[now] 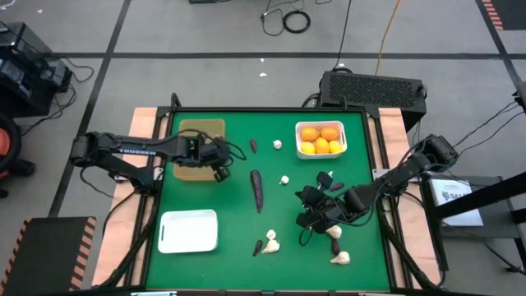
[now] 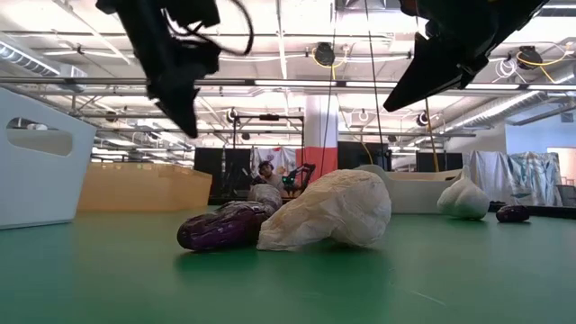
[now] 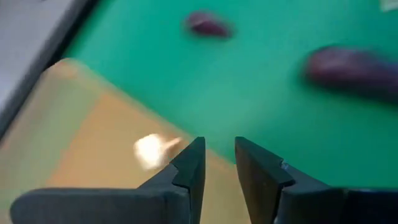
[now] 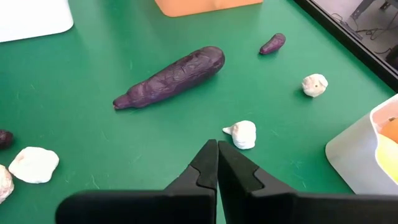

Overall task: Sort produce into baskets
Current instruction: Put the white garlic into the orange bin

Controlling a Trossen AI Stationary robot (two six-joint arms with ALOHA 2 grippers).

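- The table (image 1: 205, 197) has a green top, with both arms reaching in from the sides.
- Left arm comes in from the left, and its gripper (image 3: 217, 163) hangs over the right edge of the tan tray (image 1: 191, 131) at the far left. The fingers (image 3: 189, 168) are parted just a narrow bit with nothing between them. A small cream bulb (image 3: 151, 151) sits on the tray right under them.
- Right arm comes in from the right, with its gripper (image 4: 217, 163) over the right-centre of the table, jaws pressed together and empty.
- White tray (image 1: 188, 231) sits near left, looks like nothing's in it.
- Second white tray (image 1: 355, 131) at far right holds the citrus (image 1: 320, 140), a handful of orange and yellow ones bunched together.
- Long eggplant (image 1: 257, 190) lies in the middle of the table, running near-to-far.
- A small purple piece (image 1: 253, 146) is far-centre, just left of a garlic bulb (image 1: 278, 145).
- Another bulb (image 1: 284, 179) sits just right of the long eggplant, ahead of the right gripper.
- Near-centre there's a bulb (image 1: 271, 239) touching a small dark eggplant piece (image 1: 257, 247); in the low view that pair fills the foreground.
- Two more bulbs are near right, one (image 1: 334, 232) by the right gripper, one (image 1: 340, 258) closer to the near edge.
- Another dark piece or two seems tucked around the right gripper, can't tell exactly.
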